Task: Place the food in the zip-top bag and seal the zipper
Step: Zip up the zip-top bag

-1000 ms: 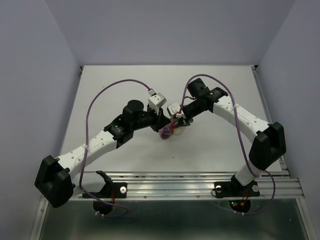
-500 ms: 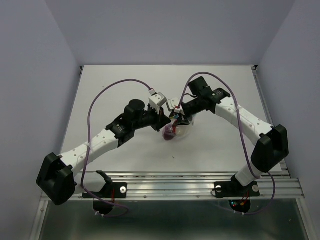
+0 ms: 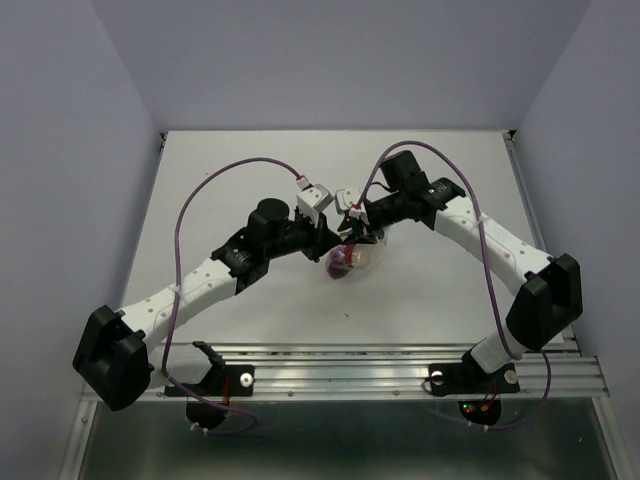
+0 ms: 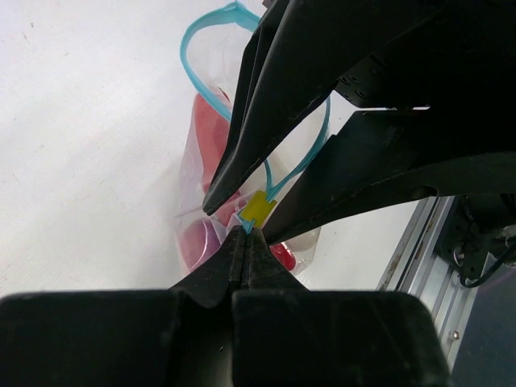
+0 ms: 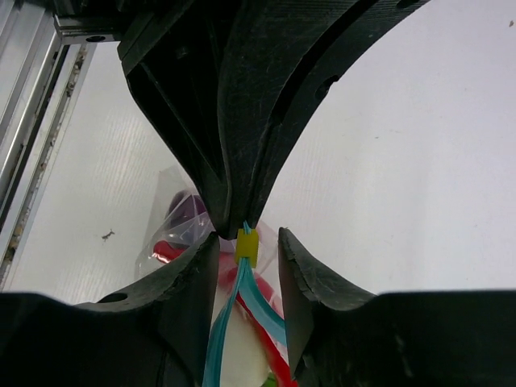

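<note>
White tabletop (image 3: 430, 290) from overhead: my left gripper (image 3: 330, 235) and right gripper (image 3: 349, 234) meet tip to tip, with the zip-top bag (image 3: 352, 262) just below them.

Left wrist: my fingers are pressed together on the zipper (image 4: 201, 76) end, just under its yellow slider (image 4: 258, 208).

Right wrist: my fingers stand spread on either side of the yellow slider. The onion (image 5: 189, 211), chili (image 5: 278, 367) and, probably, radish (image 5: 238, 363) sit in the bag beneath.

A white table (image 3: 420, 300), aluminium rail (image 3: 350, 372) along its near edge, sits between plain lavender walls (image 3: 330, 60).
</note>
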{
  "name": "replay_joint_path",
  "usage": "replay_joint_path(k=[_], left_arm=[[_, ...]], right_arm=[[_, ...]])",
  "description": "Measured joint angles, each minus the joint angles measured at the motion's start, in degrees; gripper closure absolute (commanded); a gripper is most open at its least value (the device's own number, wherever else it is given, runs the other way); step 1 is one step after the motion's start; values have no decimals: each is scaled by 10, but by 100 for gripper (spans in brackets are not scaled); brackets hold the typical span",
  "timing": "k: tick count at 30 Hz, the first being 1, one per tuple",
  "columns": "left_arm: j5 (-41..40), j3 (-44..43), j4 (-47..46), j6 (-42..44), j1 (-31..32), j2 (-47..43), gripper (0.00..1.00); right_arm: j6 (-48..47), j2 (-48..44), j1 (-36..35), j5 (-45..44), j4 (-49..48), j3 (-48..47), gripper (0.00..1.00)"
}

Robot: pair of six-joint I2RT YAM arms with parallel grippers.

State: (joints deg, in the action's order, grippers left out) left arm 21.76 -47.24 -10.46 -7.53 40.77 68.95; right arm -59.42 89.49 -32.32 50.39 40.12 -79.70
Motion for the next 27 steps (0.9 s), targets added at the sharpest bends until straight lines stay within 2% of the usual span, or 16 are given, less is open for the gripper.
replay_joint_path(k=[6,8,9,10,19,21,22,24,27], left_arm=[[-4,0,0,2,0,2,100],[-6,0,0,2,0,4,100],[-7,0,0,2,0,5,100],[-7,0,1,2,0,7,100],[-8,0,15,0,0,7,100],[-8,0,16,0,0,7,100],[-8,0,16,0,0,7,100],[-8,0,18,0,0,7,100],[-15,0,24,0,0,7,100]], right_arm=[[19,0,0,0,-3,0,70],[23,0,0,-1,-3,1,69],[25,0,0,-2,-4,1,61],[26,0,0,-3,-4,1,59],[31,0,0,-2,-17,1,62],[33,0,0,-1,-18,1,66],[35,1,0,-2,-18,0,72],[37,3,0,-4,-19,0,74],[45,12,0,-3,-21,0,88]])
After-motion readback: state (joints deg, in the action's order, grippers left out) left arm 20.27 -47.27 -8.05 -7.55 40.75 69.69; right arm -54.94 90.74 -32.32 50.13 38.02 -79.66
